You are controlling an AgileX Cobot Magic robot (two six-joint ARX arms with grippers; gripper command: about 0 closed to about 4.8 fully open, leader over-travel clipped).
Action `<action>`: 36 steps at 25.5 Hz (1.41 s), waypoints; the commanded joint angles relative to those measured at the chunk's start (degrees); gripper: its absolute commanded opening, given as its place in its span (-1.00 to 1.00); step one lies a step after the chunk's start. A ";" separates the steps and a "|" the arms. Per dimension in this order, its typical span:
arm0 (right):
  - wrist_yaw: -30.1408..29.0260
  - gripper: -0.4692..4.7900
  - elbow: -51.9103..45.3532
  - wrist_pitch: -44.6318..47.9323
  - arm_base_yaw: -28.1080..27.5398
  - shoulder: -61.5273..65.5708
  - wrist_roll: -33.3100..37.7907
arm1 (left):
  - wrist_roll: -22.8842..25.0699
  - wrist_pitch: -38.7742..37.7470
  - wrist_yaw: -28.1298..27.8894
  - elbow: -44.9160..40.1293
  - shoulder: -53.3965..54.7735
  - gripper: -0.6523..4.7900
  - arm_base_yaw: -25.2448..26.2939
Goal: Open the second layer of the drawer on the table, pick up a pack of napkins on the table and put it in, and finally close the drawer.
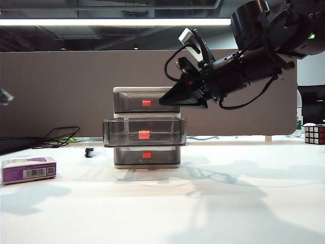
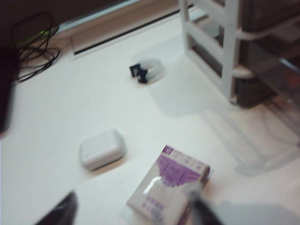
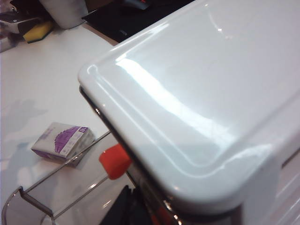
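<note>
- Lying flat at the far left of the table (image 1: 162, 213), the pack of napkins (image 1: 29, 169) is seen with its long axis running left to right, barcode side turned to the near edge; it is well apart from the drawer (image 1: 147, 127).
- In the left wrist view the pack of napkins (image 2: 168, 190) is seen just ahead of the left gripper (image 2: 133, 211), between two blurred dark fingertips (image 2: 201, 206) that are spread wider than the pack, with nothing held.
- The left gripper is judged the nearer one, so the pick is expected from it.
- The second layer (image 1: 144, 132) is pulled out toward the near side, ready to receive the pack.
- The right gripper (image 1: 184, 97) is held at the top tier's right front corner; its fingers are shut on nothing.
</note>
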 commanded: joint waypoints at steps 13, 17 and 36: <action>-1.64 -0.84 0.20 -2.23 0.11 -0.22 -0.04 | 11.32 13.51 25.92 10.45 40.74 0.82 10.21; -1.64 -0.84 0.20 -3.26 0.11 -0.22 -0.52 | 18.38 6.86 26.49 13.84 43.39 0.84 10.25; -1.62 -0.84 0.20 -4.26 0.11 -0.22 -1.14 | 20.57 4.52 26.25 16.20 50.01 0.67 10.25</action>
